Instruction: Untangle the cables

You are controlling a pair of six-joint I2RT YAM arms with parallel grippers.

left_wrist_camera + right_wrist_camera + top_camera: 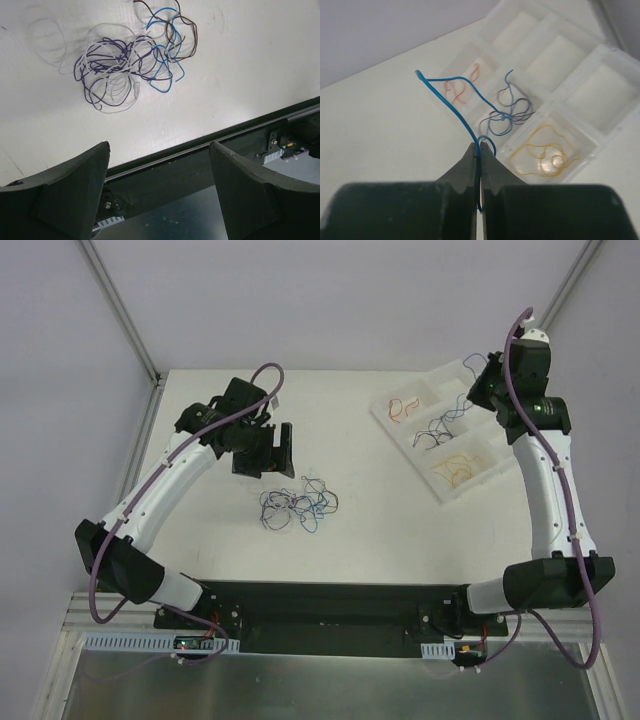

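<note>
1 loose tangle (pixel 297 508) of purple, white, blue and brown cables lies mid-table (pixel 400 540). Just beyond the tangle, slightly left, hangs the left gripper (pixel 160 150), fingers spread wide, holding nothing. Well right of the tangle, above the divided tray (pixel 430 388), the right gripper (pixel 479 155) pinches 1 blue cable (pixel 455 107). Below it, a yellow cable (pixel 545 150) fills 1 compartment.

Open surface (pixel 400 530) lies between the wire tangle (pixel 297 508) by my spread left jaws and the tray (pixel 547 50), over which my right jaws pinch a blue wire (pixel 454 112).
</note>
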